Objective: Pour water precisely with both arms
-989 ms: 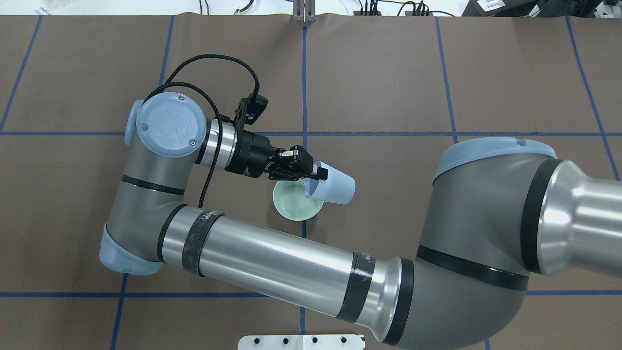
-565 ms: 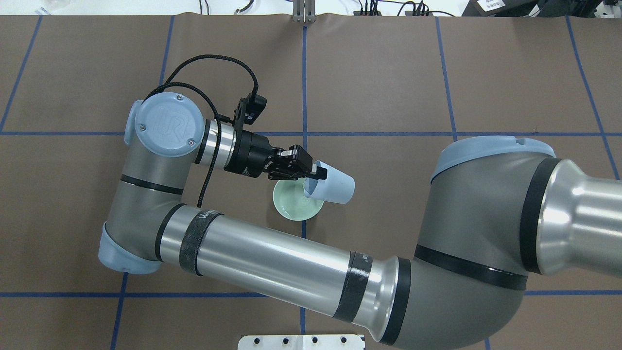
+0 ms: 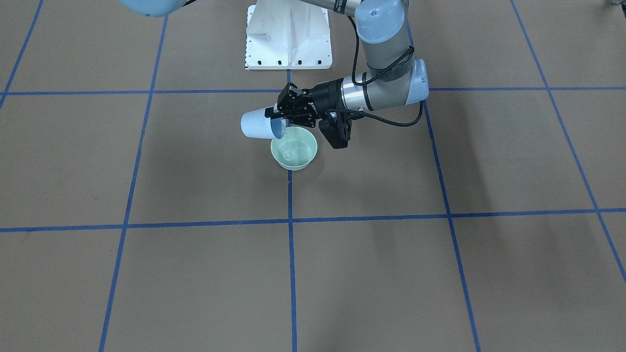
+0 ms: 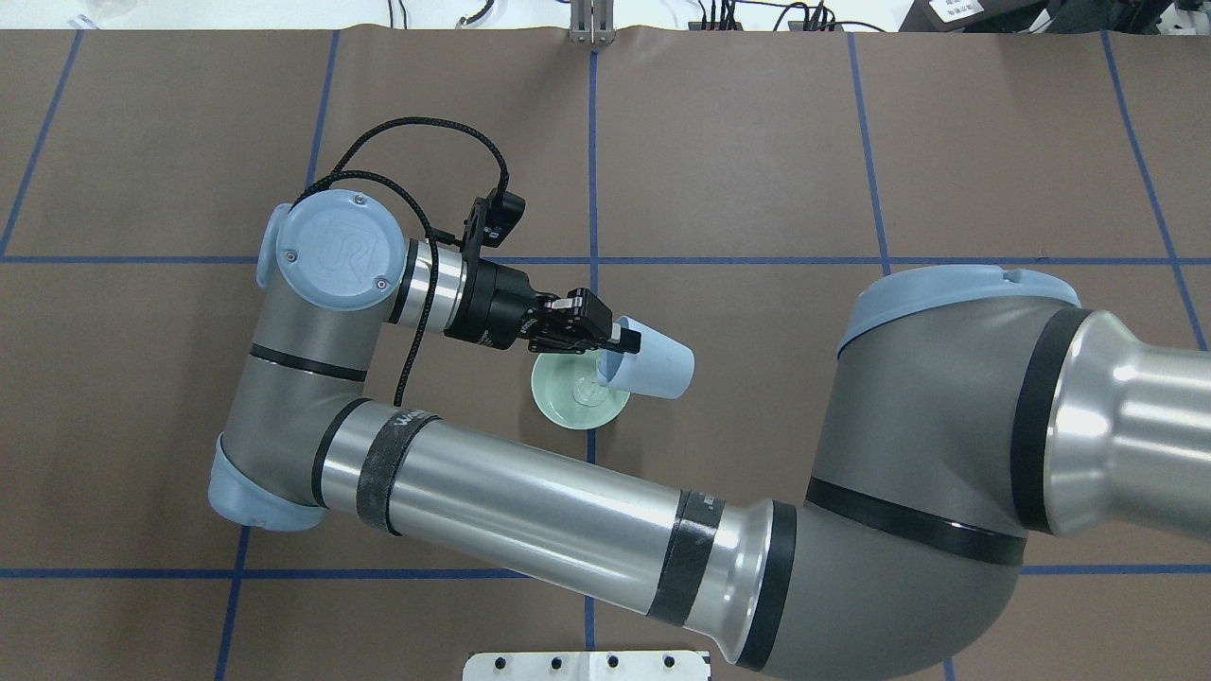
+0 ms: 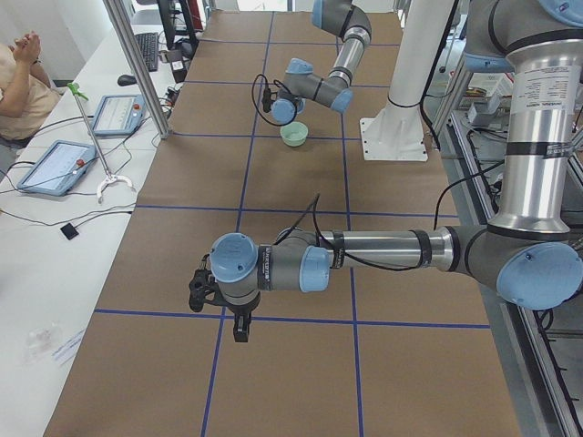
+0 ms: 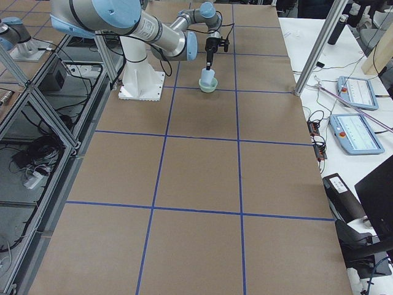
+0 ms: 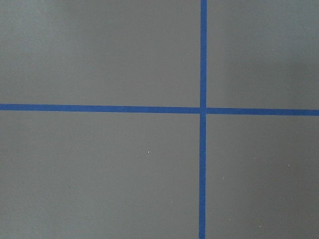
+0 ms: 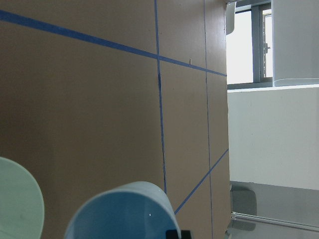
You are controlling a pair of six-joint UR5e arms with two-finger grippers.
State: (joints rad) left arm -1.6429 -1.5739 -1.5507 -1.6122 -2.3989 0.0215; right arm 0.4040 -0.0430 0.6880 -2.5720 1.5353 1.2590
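Observation:
My right gripper (image 4: 620, 338) is shut on the rim of a pale blue cup (image 4: 653, 367). The cup is tipped on its side with its mouth low over a pale green bowl (image 4: 564, 402) on the brown table. A faint glint of water (image 3: 289, 154) lies in the bowl's bottom. In the front-facing view the cup (image 3: 255, 126) hangs over the bowl's (image 3: 299, 161) rim. The right wrist view shows the cup (image 8: 119, 214) and the bowl's edge (image 8: 17, 204). My left gripper (image 5: 199, 293) hovers high over the table, far from the bowl. I cannot tell whether it is open or shut.
The white bolted pedestal (image 3: 288, 39) stands behind the bowl. A side table with tablets (image 5: 55, 164) and a seated person (image 5: 18, 73) runs along the far edge. Blue tape lines (image 7: 202, 109) cross the brown table.
The right wrist has shifted slightly right and down with the cup. The cup's mouth has dipped lower over the bowl, and a ripple now shows in the bowl.

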